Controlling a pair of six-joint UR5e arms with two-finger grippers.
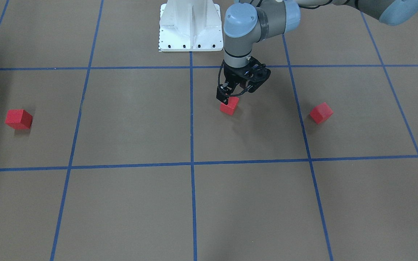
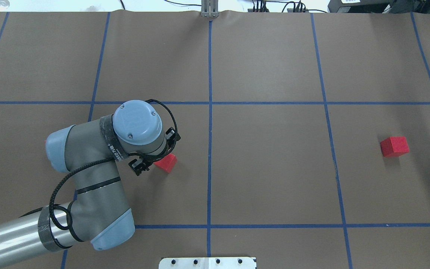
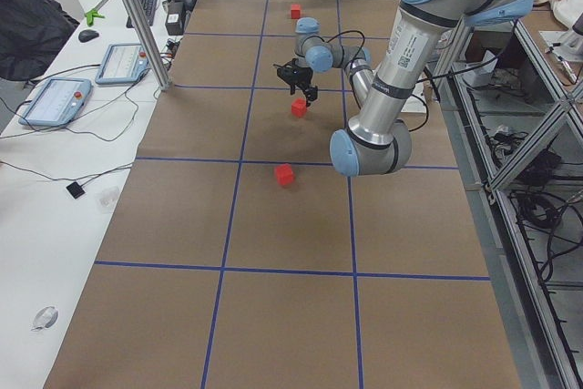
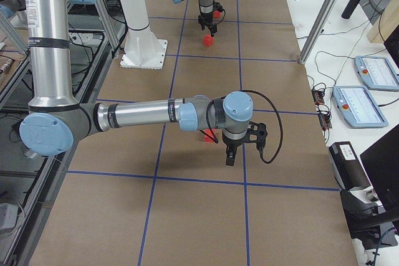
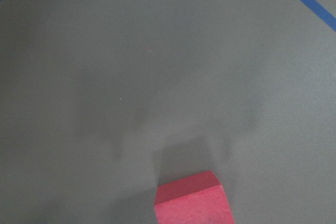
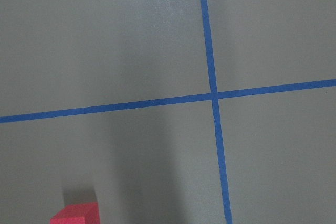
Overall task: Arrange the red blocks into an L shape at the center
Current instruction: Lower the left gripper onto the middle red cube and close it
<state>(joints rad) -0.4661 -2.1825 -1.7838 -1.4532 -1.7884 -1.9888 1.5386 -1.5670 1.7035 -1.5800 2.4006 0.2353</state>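
Note:
Three red blocks lie apart on the brown gridded surface. One (image 1: 229,106) (image 2: 166,163) sits just below and ahead of my left gripper (image 1: 236,92) (image 2: 155,151), which is open and holds nothing; the same block fills the bottom edge of the left wrist view (image 5: 193,200). A second block (image 1: 321,112) lies on my left side and is mostly hidden by the arm in the overhead view. The third (image 1: 19,119) (image 2: 394,146) lies on my right side. The center tape crossing (image 1: 192,164) (image 2: 210,102) is bare. My right gripper (image 4: 228,157) shows only in the exterior right view, open and empty.
The white robot base (image 1: 191,25) stands at the table's near edge. The right wrist view shows another tape crossing (image 6: 214,95) and a block corner (image 6: 76,213). Aluminium posts (image 3: 137,15) and tablets (image 3: 55,102) stand off the operators' side.

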